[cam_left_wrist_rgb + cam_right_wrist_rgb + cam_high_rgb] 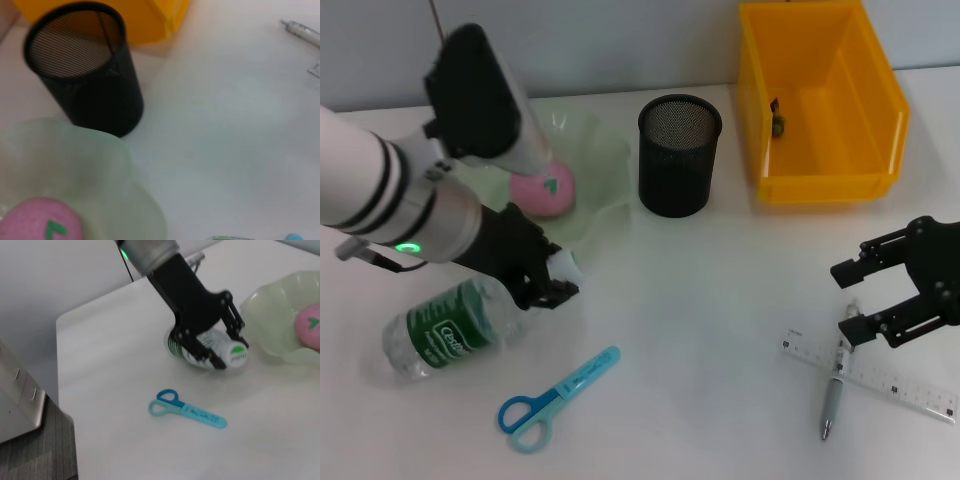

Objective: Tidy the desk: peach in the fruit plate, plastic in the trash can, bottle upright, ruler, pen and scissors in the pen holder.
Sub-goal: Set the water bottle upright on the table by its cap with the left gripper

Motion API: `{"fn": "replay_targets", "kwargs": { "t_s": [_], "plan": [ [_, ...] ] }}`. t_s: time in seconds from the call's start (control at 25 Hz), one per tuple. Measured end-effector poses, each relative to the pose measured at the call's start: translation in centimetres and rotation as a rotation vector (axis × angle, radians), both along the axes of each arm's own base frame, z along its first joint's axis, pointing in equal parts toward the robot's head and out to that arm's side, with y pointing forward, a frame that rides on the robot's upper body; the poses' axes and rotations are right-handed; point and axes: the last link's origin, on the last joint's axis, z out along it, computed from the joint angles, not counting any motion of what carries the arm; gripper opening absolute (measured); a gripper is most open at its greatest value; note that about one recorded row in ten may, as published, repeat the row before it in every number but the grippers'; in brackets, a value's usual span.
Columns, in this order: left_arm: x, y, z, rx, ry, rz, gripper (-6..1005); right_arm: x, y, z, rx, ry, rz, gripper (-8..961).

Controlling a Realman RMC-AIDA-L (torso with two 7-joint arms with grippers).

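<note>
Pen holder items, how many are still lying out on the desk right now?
3. The scissors lie near the front, beside the bottle that the left gripper grips. The pen lies across the ruler below the open right gripper.

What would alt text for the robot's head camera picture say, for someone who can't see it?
The left gripper clamps the neck of a bottle lying on a white desk, with the peach already in the plate behind. The right gripper hangs open over a pen and ruler; scissors, a mesh holder and a yellow bin complete the scene.
</note>
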Motion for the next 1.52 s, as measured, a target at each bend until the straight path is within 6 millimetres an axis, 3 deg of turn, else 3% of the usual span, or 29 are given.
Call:
{"fn": "replay_targets", "kwargs": {
  "t_s": [1.52],
  "plan": [
    [-1.3,0.1,9.2,0.107,-0.176,0.128,447,0.1,0.1,-0.1,-0.005,-0.015,-0.012,759]
  ]
}}
